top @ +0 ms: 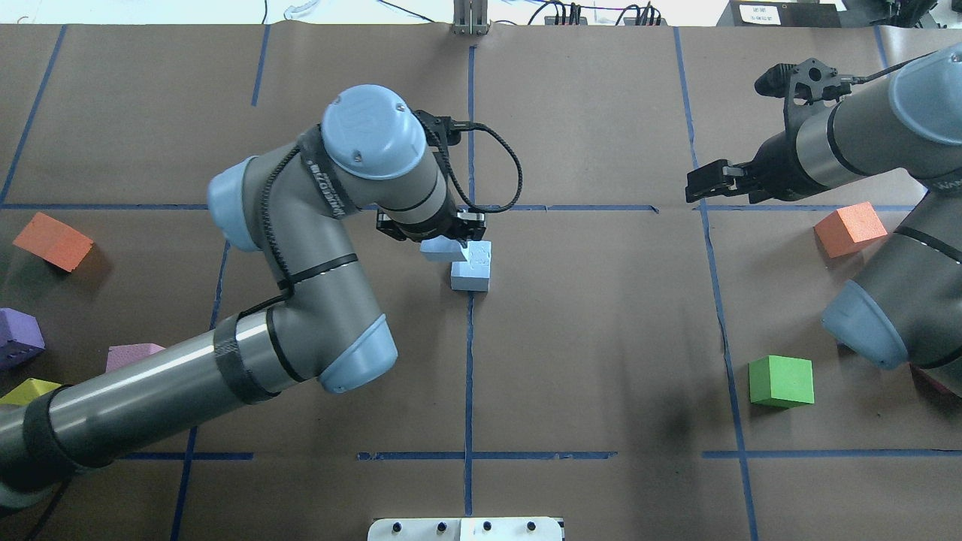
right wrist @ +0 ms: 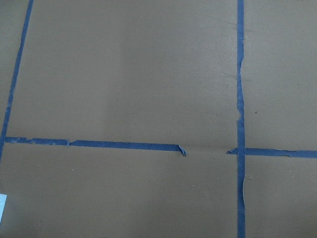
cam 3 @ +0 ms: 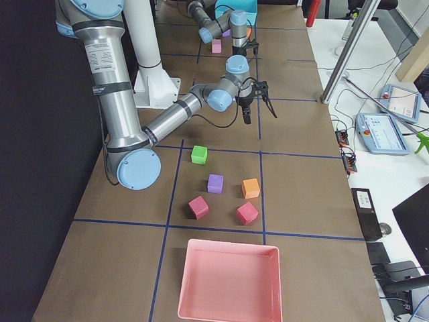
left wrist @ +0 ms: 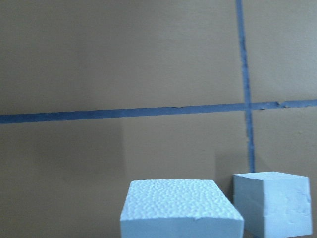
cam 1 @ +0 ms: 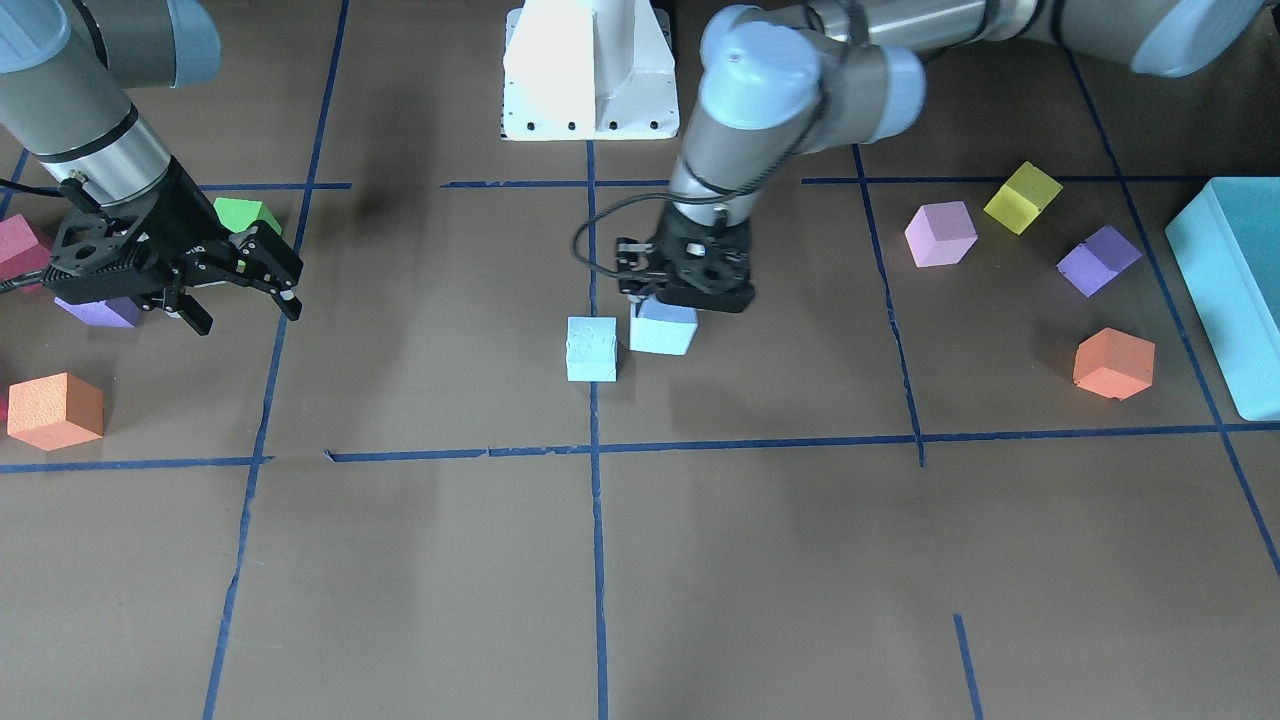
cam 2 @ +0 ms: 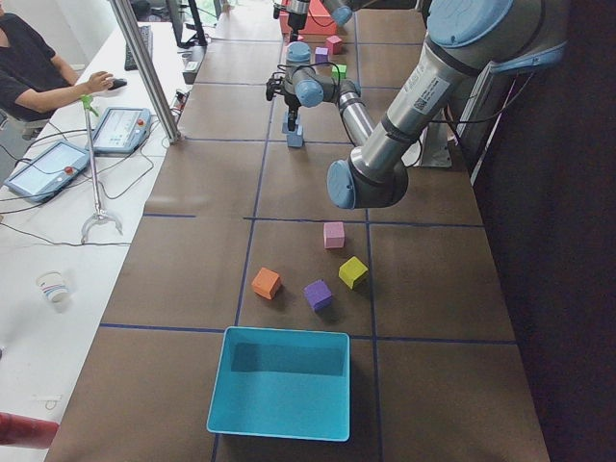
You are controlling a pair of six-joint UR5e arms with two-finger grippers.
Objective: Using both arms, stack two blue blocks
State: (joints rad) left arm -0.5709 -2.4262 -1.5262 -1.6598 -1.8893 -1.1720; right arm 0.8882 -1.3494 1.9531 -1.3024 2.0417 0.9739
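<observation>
Two pale blue blocks are near the table's centre line. My left gripper [cam 1: 668, 298] points down and is shut on one blue block [cam 1: 663, 328], which fills the bottom of the left wrist view [left wrist: 181, 208]. The other blue block [cam 1: 592, 349] stands free on the table right beside it, also in the left wrist view [left wrist: 272, 203] and from overhead [top: 472, 269]. The held block [top: 438, 249] looks slightly higher than the free one. My right gripper [cam 1: 245, 305] is open and empty, far off to the side above the table [top: 695, 188].
Near the right arm lie a green cube [cam 1: 245, 213], a purple cube [cam 1: 100, 312] and an orange cube [cam 1: 55, 410]. On the left arm's side lie pink [cam 1: 940, 233], yellow [cam 1: 1022, 197], purple [cam 1: 1098, 260] and orange [cam 1: 1113, 363] cubes, and a large teal box [cam 1: 1225, 290].
</observation>
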